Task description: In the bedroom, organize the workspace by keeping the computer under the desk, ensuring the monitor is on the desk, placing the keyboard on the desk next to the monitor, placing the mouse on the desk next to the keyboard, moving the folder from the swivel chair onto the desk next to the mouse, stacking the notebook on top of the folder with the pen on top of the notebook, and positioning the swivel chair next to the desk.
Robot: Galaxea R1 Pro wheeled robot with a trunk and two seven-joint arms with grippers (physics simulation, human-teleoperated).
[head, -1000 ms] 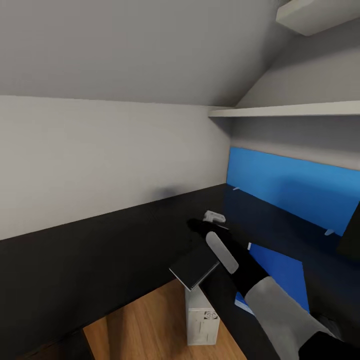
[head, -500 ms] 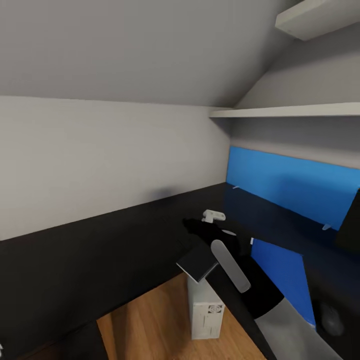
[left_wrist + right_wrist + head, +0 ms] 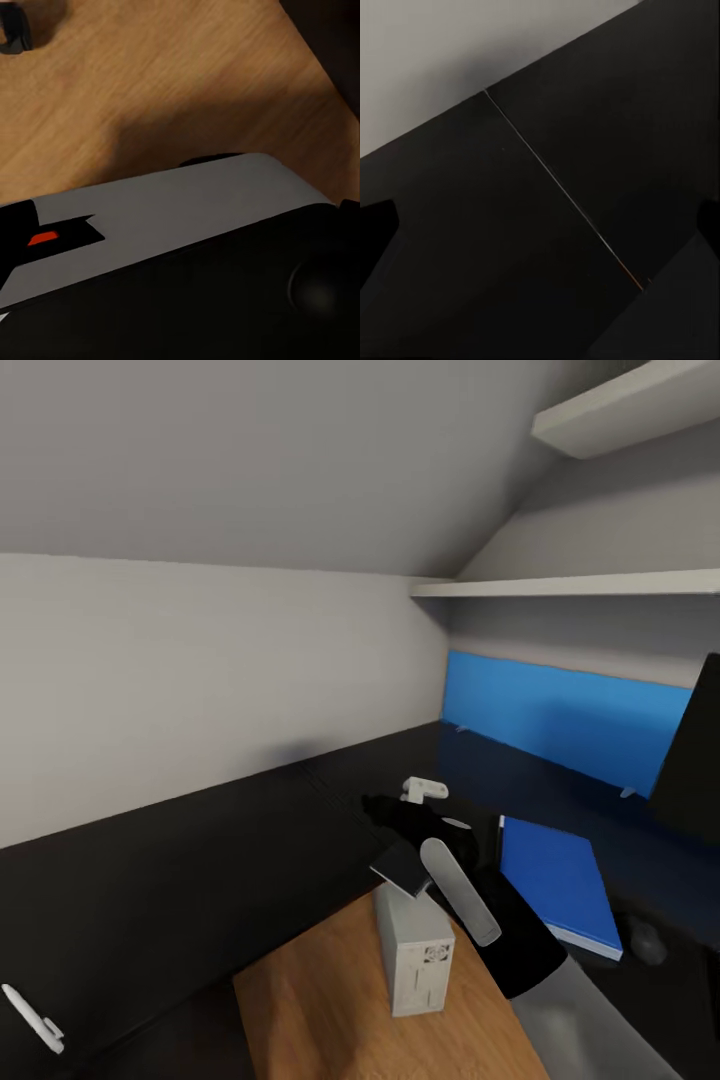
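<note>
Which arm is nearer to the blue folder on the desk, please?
Right. The right gripper, empty, hovers at the desk edge just beside the folder; the left wrist view faces the wood floor instead.

Head view looks down over desk (image 3: 200, 880); right wrist close above it.

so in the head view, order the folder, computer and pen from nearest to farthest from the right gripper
1. computer, standing on the floor just below the right gripper
2. folder, flat on the desk to the gripper's right
3. pen, far left on the desk edge
</note>
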